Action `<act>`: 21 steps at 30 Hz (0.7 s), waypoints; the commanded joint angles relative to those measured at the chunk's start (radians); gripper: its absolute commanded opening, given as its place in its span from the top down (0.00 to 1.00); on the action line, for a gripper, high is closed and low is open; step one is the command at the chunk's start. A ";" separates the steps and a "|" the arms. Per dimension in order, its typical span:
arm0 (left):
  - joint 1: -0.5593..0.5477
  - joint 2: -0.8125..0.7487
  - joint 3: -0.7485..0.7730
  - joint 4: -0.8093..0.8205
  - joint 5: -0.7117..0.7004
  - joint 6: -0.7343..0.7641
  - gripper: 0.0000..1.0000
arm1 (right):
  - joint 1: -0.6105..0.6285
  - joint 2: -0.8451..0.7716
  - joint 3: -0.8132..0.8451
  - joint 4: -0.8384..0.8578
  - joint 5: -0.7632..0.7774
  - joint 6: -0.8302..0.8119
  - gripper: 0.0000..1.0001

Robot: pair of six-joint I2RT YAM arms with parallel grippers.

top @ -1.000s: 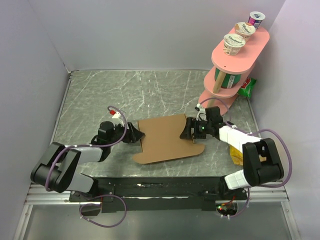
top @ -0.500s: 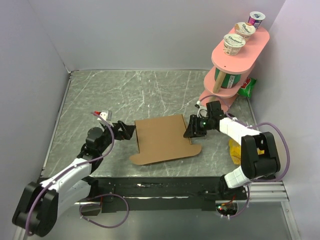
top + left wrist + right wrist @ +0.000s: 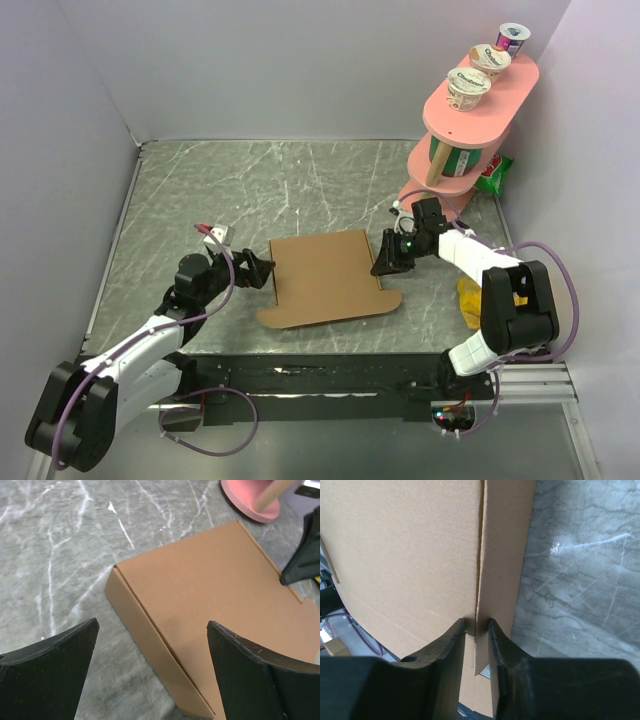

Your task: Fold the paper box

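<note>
Box (image 3: pixel 325 275): shallow, lid down, on table (image 3: pixel 250 190) mid-width, toward near edge; rounded flap lies flat along its near side. Left gripper (image 3: pixel 262 270): fingers spread wide, nothing held, just off box's left side, no contact. Right gripper (image 3: pixel 385 262): at box's right edge, fingers (image 3: pixel 452 645) drawn close, pinching thin cardboard wall between them. Pink stand (image 3: pixel 470 110) at table's far right corner, cups (image 3: pixel 468 88) on top.
</note>
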 commanded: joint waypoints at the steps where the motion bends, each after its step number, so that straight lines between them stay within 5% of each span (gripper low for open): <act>1: 0.003 -0.006 0.013 0.053 0.046 0.051 0.04 | -0.004 0.018 0.023 -0.075 0.085 -0.034 0.73; 10: 0.003 -0.039 0.000 0.071 0.073 0.061 0.04 | -0.007 0.011 0.015 -0.051 0.122 -0.028 0.76; 21: 0.003 -0.068 -0.002 0.097 0.122 0.061 0.04 | -0.044 0.040 0.044 -0.123 0.112 -0.052 0.92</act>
